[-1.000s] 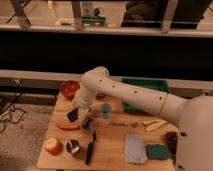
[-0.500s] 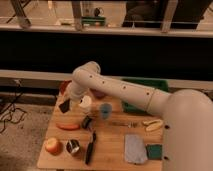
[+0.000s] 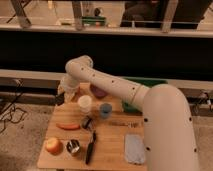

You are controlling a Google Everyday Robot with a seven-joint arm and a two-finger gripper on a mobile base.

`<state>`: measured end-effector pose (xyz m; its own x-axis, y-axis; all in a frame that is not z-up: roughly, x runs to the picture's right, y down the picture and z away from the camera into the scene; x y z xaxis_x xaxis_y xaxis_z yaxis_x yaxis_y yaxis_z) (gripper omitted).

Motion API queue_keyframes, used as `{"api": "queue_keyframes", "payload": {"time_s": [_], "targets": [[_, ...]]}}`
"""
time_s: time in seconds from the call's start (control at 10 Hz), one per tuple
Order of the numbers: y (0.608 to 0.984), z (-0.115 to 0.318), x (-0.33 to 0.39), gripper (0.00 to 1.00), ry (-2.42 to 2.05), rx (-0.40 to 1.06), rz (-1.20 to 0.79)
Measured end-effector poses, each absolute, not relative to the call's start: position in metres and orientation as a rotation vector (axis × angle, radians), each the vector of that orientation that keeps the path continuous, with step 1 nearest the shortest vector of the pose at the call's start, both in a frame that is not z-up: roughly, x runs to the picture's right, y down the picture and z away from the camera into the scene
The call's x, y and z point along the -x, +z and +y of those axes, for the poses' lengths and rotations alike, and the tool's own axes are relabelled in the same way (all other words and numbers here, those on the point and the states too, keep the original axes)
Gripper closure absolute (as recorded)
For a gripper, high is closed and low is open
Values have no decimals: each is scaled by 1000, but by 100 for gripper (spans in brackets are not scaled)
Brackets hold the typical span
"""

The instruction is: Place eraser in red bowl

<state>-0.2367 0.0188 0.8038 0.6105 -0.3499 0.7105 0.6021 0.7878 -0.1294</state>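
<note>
Gripper at the table's upper-left corner, where the bowl should be; delivery looks near but unconfirmed.

The white arm (image 3: pixel 112 87) reaches from the right of the frame across the wooden table (image 3: pixel 112 147), and the gripper (image 3: pixel 66 91) sits left of centre, over the table's far-left corner. It is shut, but whether it is clamped on anything, I cannot tell. The eraser is not visible on the table, so it is probably in the gripper or already dropped, though neither shows. The red bowl is hidden too, likely behind the arm and gripper. The purple bowl (image 3: pixel 98 92) peeks out just under the forearm. Lower left, well apart from the gripper, lie a carrot (image 3: pixel 68 126), an apple (image 3: pixel 53 145) and a black-handled tool (image 3: pixel 90 147). Left to do, by my judgement: confirm the release into the bowl and withdraw.
</note>
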Motion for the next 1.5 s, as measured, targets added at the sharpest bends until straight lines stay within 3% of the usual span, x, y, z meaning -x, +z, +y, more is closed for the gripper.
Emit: {"api": "queue_keyframes", "payload": {"time_s": [0.5,1.5], "targets": [[840,-7,230,100,-564,380,-703],[840,-6,230,100,-566,382,-702]]}}
